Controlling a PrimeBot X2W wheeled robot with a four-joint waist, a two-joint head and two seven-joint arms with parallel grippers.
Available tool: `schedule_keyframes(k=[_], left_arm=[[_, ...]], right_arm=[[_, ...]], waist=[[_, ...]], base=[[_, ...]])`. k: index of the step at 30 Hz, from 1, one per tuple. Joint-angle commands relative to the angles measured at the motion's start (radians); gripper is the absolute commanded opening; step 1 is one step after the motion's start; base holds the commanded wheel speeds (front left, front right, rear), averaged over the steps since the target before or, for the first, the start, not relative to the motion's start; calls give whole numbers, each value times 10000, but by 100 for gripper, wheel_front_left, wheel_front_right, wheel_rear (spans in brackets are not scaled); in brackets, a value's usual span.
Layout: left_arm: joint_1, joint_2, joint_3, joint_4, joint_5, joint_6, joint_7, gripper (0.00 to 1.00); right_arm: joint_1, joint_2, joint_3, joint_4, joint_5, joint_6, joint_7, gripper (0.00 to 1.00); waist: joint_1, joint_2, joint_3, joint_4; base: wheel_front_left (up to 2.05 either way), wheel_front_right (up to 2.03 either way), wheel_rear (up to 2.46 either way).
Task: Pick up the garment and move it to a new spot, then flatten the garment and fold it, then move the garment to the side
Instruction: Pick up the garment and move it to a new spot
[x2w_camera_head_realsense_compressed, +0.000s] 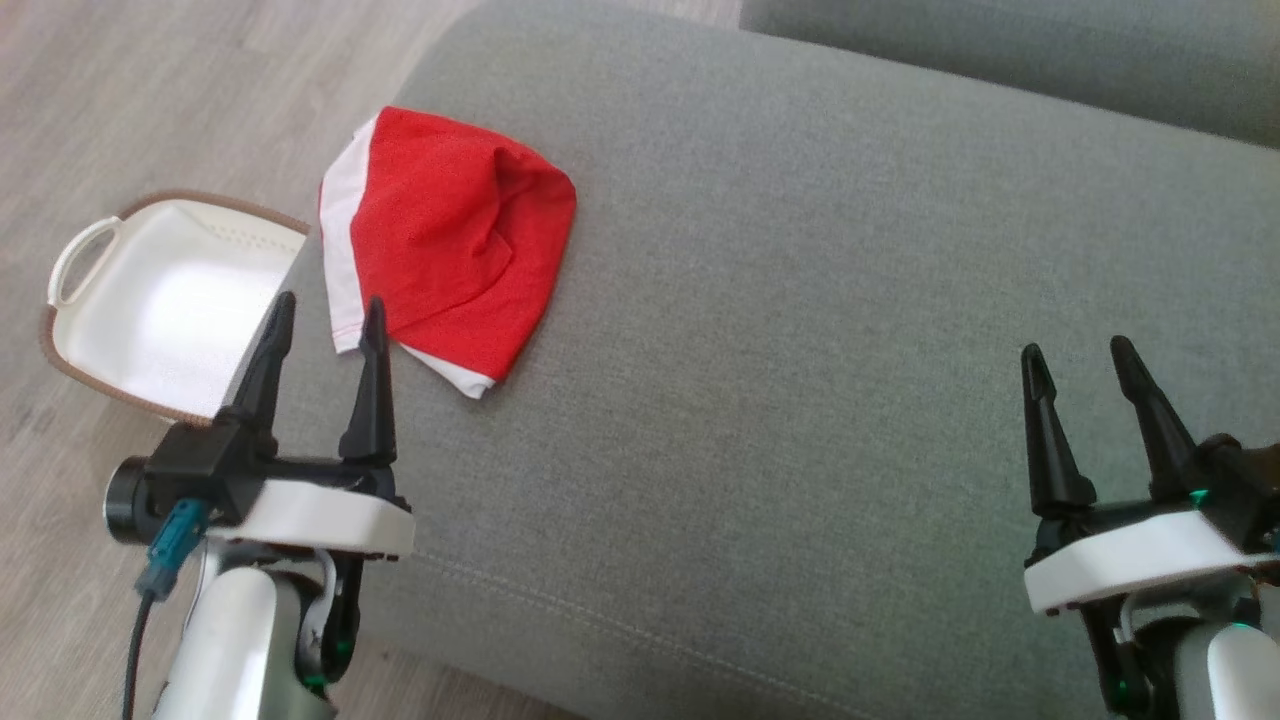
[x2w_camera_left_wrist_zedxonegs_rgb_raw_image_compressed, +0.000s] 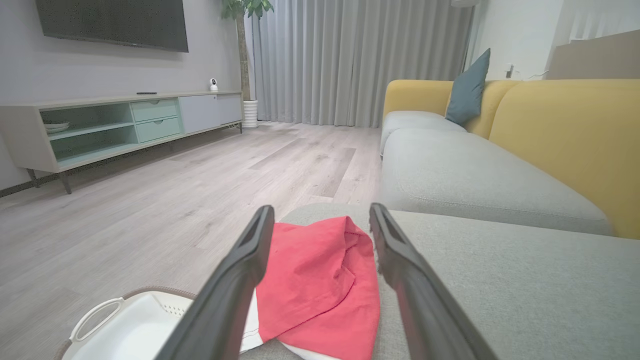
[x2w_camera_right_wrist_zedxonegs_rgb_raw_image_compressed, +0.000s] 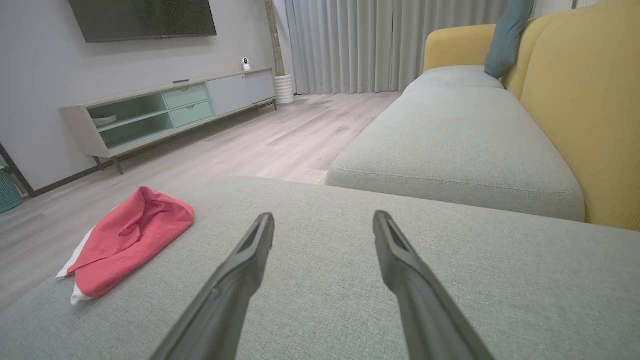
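Your garment (x2w_camera_head_realsense_compressed: 450, 240) lies folded over in the upper left of the head view, on the cushion (x2w_camera_head_realsense_compressed: 800, 350) near its left edge. Your left gripper (x2w_camera_head_realsense_compressed: 330, 300), lower left, stands wide and empty just below it. Your right gripper (x2w_camera_head_realsense_compressed: 1075, 347), lower right, is wide too, well apart. A basket (x2w_camera_head_realsense_compressed: 80, 250) sits far left.

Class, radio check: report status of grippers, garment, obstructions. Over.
Left gripper open, right gripper open, both empty. Red garment on grey cushion, ahead of left gripper. No obstruction seen.

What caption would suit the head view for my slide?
Red garment on the grey cushion, white basket on the floor; left hand and right hand open, empty.
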Motion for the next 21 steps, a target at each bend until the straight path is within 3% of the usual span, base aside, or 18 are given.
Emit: schedule_keyframes(k=[1,8,15,21], left_arm=[[-405,43,467,-226,99,-30,-50,100],[-1613,-43,827,1415,-144,-428,-51,100],[-3582,-92,1004,4727,-698,-1006,-51,100],[-5027,-14,720,7880,-1211,-1273,239,100]], right_arm=[[-487,-57,267,-477,-95,37,85,100],[-856,-79,284,-994,-437,37,614,100],[-1319,-394,230,-1697,-656,37,1234,100],[-1500,-489,270,-1873,-644,37,1434,100]], waist=[[0,0,177,-71],[0,0,1353,-356],[0,0,2636,-443],[0,0,2967,-427]], base=[[0,0,0],[0,0,0],[0,0,0],[0,0,0]])
